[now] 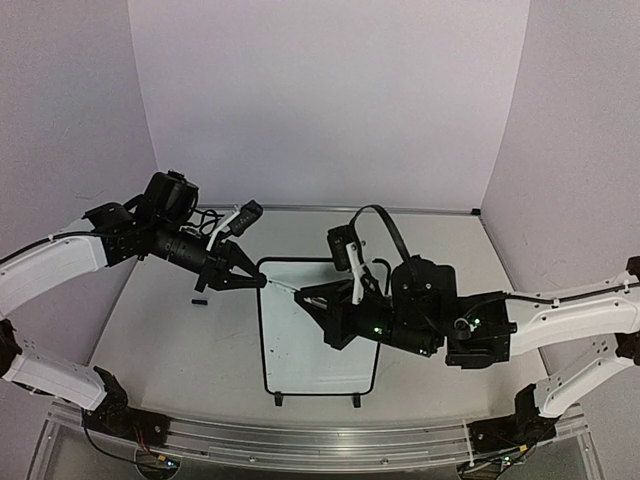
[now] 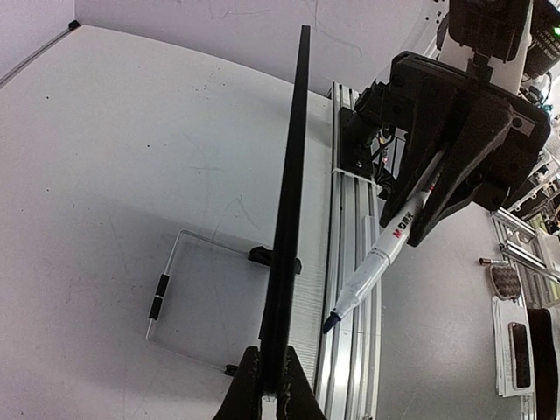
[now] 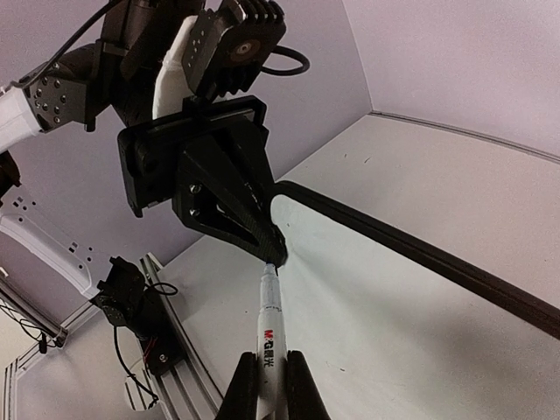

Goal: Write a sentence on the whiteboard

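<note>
The whiteboard [image 1: 318, 345] stands on its two black feet at mid table, and its face shows no blue sentence. My left gripper [image 1: 256, 282] is shut on the board's top left corner; in the left wrist view its jaws [image 2: 272, 385] clamp the black frame [image 2: 290, 201], seen edge-on. My right gripper [image 1: 312, 298] is shut on a white marker [image 3: 269, 337] with a blue tip. The tip [image 2: 331, 324] sits close to the board's face near that corner, with a small gap. The right wrist view shows the marker pointing at the left gripper [image 3: 267, 245] on the board [image 3: 394, 324].
A small black piece [image 1: 199, 300] lies on the table left of the board; in the left wrist view another sits on a thin wire loop [image 2: 158, 296]. An aluminium rail [image 1: 320, 440] runs along the near edge. Pale walls close in the back and sides.
</note>
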Controlling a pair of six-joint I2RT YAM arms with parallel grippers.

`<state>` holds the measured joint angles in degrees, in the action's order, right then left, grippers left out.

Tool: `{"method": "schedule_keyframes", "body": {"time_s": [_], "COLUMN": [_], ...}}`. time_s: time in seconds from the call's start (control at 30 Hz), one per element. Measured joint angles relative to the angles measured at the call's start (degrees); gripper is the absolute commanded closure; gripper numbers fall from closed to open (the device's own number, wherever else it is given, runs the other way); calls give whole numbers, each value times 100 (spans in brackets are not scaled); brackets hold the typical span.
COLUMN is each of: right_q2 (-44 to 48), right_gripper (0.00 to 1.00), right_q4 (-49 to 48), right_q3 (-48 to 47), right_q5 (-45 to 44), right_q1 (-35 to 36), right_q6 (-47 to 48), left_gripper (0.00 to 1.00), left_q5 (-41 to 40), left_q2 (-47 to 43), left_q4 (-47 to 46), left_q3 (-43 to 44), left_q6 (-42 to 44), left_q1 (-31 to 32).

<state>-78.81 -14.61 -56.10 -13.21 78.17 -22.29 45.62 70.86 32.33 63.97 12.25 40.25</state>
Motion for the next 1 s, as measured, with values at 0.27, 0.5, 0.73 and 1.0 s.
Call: {"method": "schedule_keyframes", "body": {"time_s": [0.27, 0.5, 0.73, 1.0], "right_q2": [-128, -209, -209, -159], "right_gripper": [100, 100, 100, 100], "right_q4": [-82, -196, -387, -592], "right_q3": [-2, -4, -4, 105], "right_q5": [-298, -339, -391, -448], "right_q1": [2, 4, 4, 4], "right_q6": [42, 167, 238, 276], "left_gripper": [100, 100, 100, 100], "left_q5": [-39, -45, -60, -65], "left_q2": [-45, -45, -45, -45], "left_q4": [-6, -6, -6, -6], "left_q3": [-36, -36, -36, -36], "left_q6": [18, 22, 24, 24], "left_q1": [24, 24, 25, 26]}}
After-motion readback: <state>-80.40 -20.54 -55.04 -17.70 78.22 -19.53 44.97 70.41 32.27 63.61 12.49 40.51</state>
